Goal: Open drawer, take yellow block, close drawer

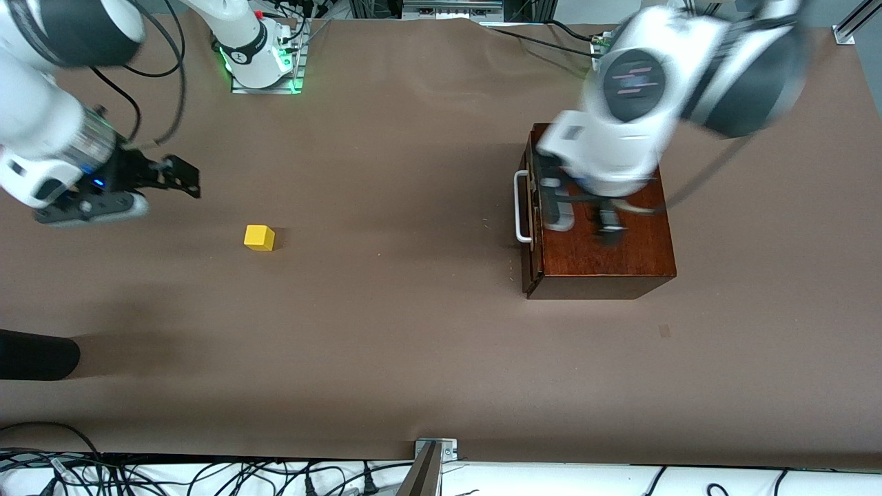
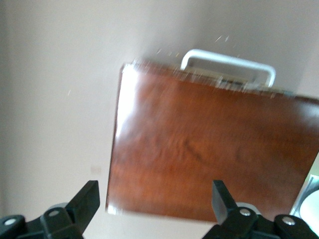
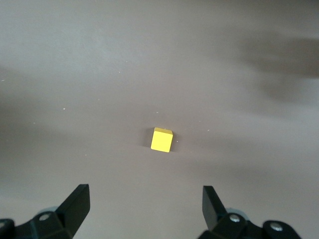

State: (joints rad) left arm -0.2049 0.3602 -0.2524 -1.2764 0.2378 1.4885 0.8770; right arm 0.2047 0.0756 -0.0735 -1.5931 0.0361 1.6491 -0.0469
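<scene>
The yellow block sits alone on the brown table toward the right arm's end; it also shows in the right wrist view. The dark mahogany cabinet stands toward the left arm's end, and its drawer looks shut, with the white loop handle against the front. My left gripper hovers over the cabinet top, open and empty; the handle shows past the cabinet top's edge. My right gripper is open and empty, over bare table beside the block.
A dark rounded object lies at the table's edge toward the right arm's end, nearer the camera. The right arm's base stands at the back. Cables and a metal bracket line the near edge.
</scene>
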